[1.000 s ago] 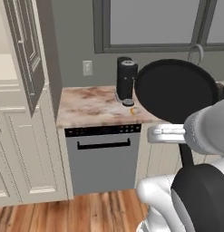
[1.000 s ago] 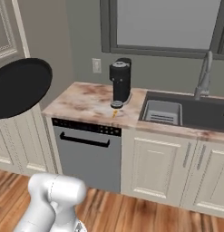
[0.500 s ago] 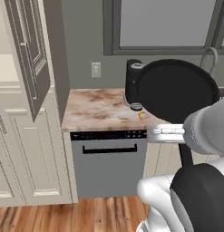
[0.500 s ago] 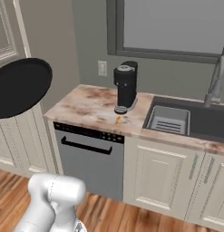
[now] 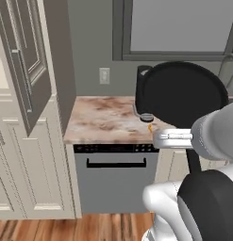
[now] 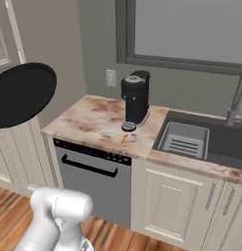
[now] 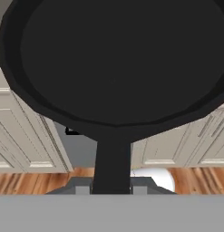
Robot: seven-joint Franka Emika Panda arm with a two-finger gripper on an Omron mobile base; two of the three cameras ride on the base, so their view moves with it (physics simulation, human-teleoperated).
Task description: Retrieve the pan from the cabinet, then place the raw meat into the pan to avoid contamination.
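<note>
My gripper point(image 7: 112, 188) clamps pan point(image 5: 186, 96) handle; pan's wide, could clip coffee maker point(image 6: 135, 100) near raw meat point(image 6: 125, 138) at counter's point(image 6: 93, 120) front edge.

The pan point(image 7: 118, 59) is spreading broad and black across the upper part of the hand view, its straight handle running down to the gripper point(image 7: 112, 188), whose jaws are clamping the handle from both sides. Behind it, cream lower cabinet doors point(image 7: 22, 136) are showing to left and right, with a strip of wooden floor point(image 7: 22, 181) lying beneath them.
</note>
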